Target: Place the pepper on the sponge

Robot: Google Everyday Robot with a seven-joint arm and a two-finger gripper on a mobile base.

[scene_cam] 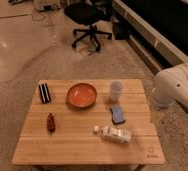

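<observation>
The tool barely shows below the arm's wrist, just off the table's right edge, so whether it is wide or narrow cannot be told. Only the white arm (pixel 179 90) shows clearly, standing off the right side of the tabletop (pixel 82 147) and over none of the things on it. Nearest the arm is the sponge (pixel 118 113), a flat blue pad on the right half of the tabletop with nothing lying on it. A pale cup (pixel 116 90) stands just behind the sponge, and a whitish bottle (pixel 113 133) lies on its side just in front. An orange bowl (pixel 82 94) sits behind the centre. The pepper (pixel 50 122), slim and dark red, lies flat on the wood on the left half, well apart from the sponge and in front of a black striped block (pixel 44 93). As things lie, the goal is not met: the pepper has yet to be gripped, carried across to the right and set down on the sponge.
</observation>
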